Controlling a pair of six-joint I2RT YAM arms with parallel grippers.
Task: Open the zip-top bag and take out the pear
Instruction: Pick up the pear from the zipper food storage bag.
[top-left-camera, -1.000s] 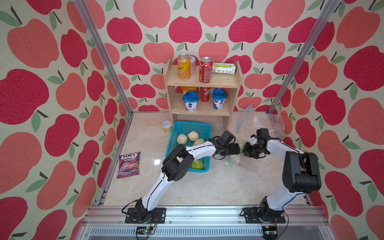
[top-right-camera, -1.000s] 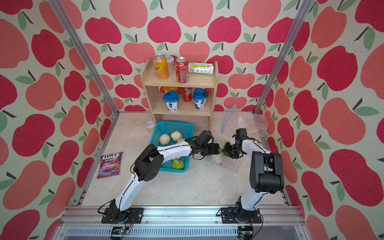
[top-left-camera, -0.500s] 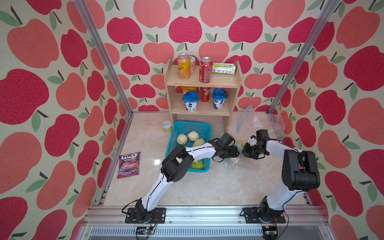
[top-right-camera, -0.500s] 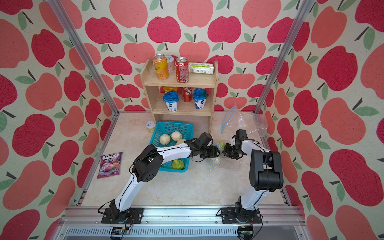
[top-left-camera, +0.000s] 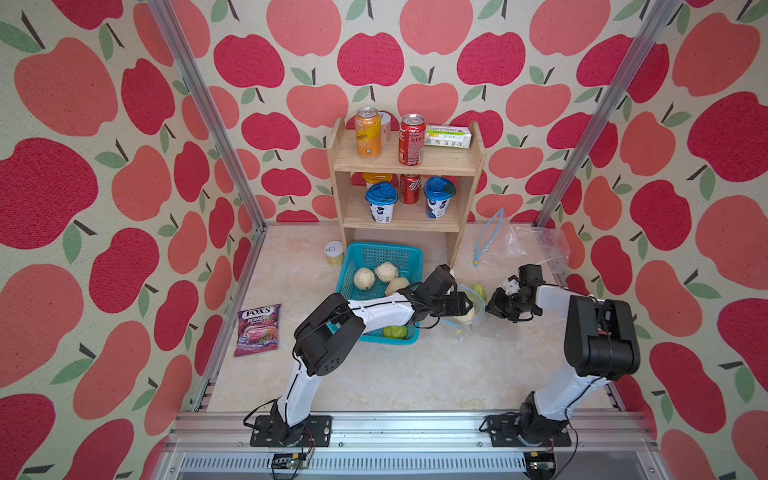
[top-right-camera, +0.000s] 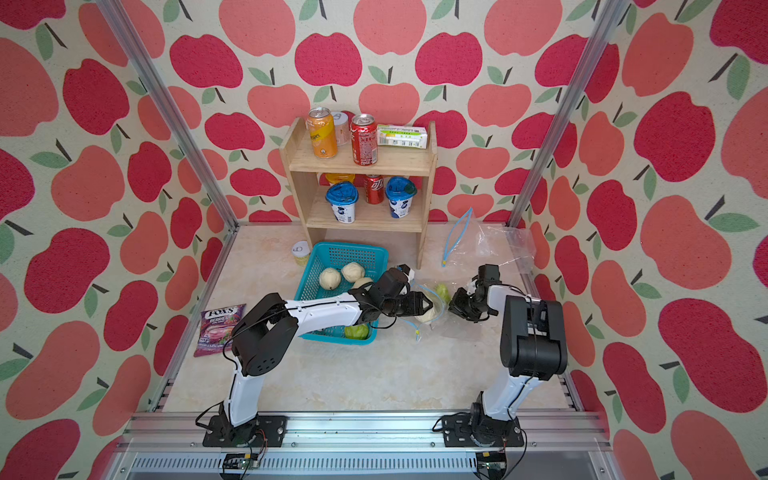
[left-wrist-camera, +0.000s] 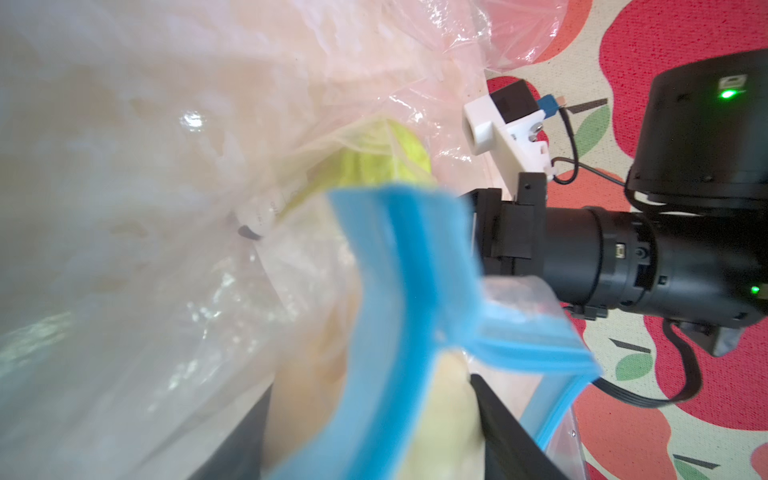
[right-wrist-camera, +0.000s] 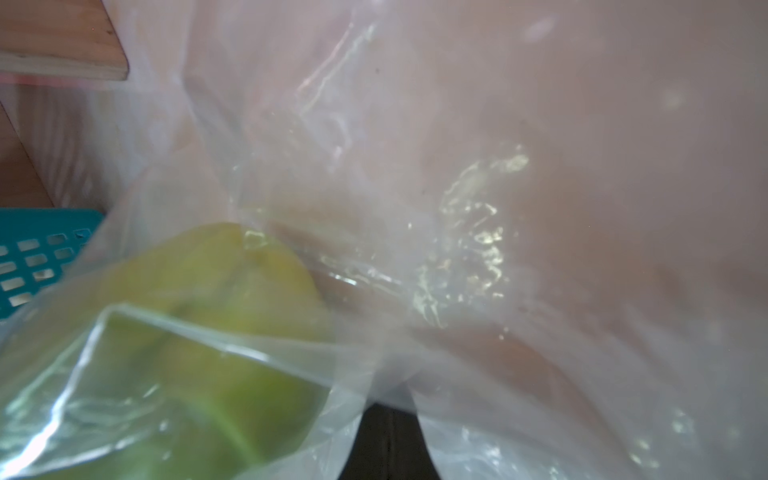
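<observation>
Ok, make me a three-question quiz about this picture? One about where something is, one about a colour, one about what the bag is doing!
1. Where is the candy packet? A. on the shelf B. on the table, left of the basket C. inside a cup
2. What colour is the zip strip on the zip-top bag? A. blue B. red C. black
3. How is that bag? A. zipped shut B. open, left hand inside C. folded flat
Answers: 1 B, it lies flat beside the basket; 2 A, the left wrist view shows it blue; 3 B, the strip loops wide around the hand.
</observation>
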